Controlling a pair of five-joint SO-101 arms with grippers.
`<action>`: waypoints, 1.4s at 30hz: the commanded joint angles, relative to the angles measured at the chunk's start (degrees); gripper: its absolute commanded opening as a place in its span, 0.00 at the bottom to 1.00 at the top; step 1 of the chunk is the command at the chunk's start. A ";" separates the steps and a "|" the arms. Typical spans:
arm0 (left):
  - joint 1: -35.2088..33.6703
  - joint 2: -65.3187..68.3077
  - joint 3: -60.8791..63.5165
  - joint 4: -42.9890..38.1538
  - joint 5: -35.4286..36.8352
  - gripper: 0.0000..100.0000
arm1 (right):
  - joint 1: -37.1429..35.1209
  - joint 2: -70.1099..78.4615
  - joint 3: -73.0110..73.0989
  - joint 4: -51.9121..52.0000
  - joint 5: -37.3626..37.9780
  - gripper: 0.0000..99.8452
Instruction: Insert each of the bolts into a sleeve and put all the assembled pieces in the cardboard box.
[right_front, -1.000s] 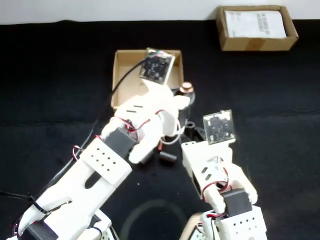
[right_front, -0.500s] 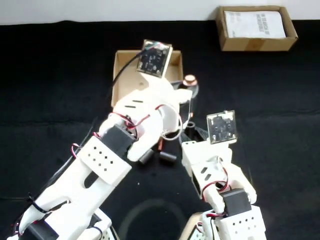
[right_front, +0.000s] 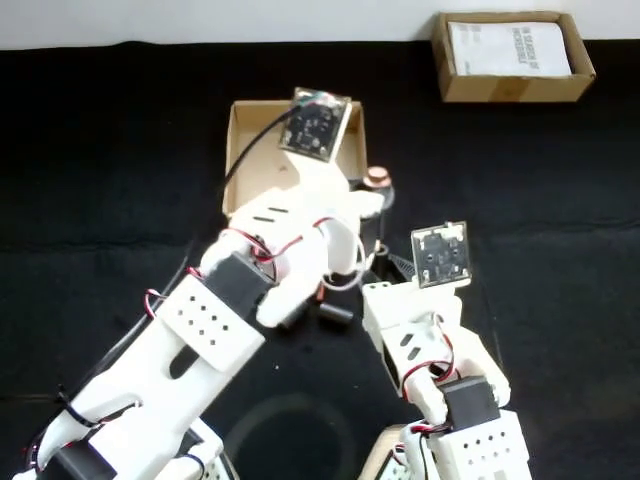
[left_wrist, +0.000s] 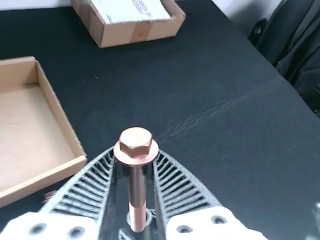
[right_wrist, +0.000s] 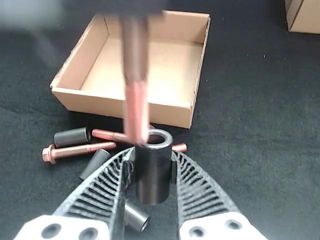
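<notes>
Since half a second ago the left arm has shifted slightly, bringing the head of its bolt (left_wrist: 136, 175) a little farther from the cardboard box (right_wrist: 170, 114) and nearer the right arm. The right arm has hardly moved.

The left gripper (left_wrist: 135, 155) is clamped on the bolt's shank. The bolt stands upright with its copper hex head up, just beside the cardboard box's right wall. The right gripper (right_wrist: 152, 152) is closed around a black sleeve (right_wrist: 152, 172), held upright with its open end up, just in front of the cardboard box's near right corner. The bolt's lower end is at the sleeve's rim. Whether it has entered the bore cannot be told.

On the black tabletop (right_front: 120, 150), close in front of the cardboard box, lie three loose bolts (right_wrist: 80, 149) and three loose sleeves (right_wrist: 72, 136). A second box (right_front: 510, 90) holding a printed sheet stands well apart from the cardboard box, beyond it and to its right.
</notes>
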 joint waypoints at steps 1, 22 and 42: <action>1.19 -0.13 1.27 -4.13 0.44 0.01 | -0.48 0.22 -0.66 -1.71 -0.53 0.01; 1.19 -0.66 10.95 -2.90 -2.37 0.01 | -0.40 0.31 -0.92 -1.71 -0.26 0.01; 0.22 -2.77 -18.59 52.48 -5.19 0.24 | 2.51 0.31 -1.10 -1.89 -0.18 0.01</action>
